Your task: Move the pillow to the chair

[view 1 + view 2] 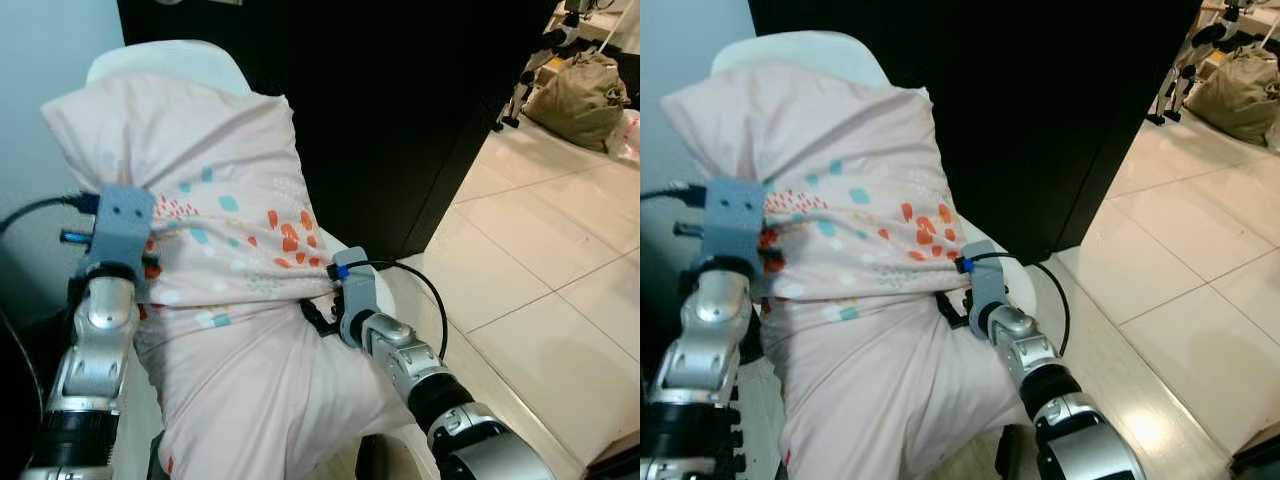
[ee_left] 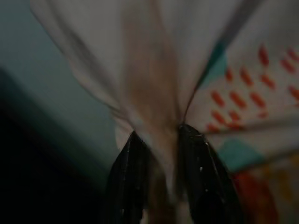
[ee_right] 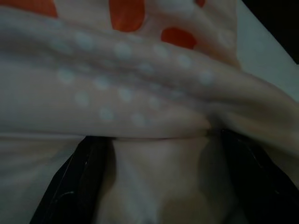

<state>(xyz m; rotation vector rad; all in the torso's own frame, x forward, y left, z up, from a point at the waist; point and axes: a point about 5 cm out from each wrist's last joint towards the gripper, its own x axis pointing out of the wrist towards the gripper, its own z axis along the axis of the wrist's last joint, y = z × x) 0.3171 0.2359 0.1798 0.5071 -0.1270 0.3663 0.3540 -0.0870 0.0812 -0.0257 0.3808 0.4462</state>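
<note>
Head views: the pink pillow (image 1: 225,270) with orange and teal marks lies against the white chair (image 1: 170,62), whose back rises at the far left; the left claw (image 2: 161,154) holds its left edge, the right claw (image 1: 318,318) is open at its right edge.
Left wrist: 2 black fingers (image 2: 128,172) pinch a fold of fabric.
Right wrist: fingers (image 3: 77,179) spread wide around a bunched ridge, not gripping it.
Judged: pillow on the chair, release remains
</note>
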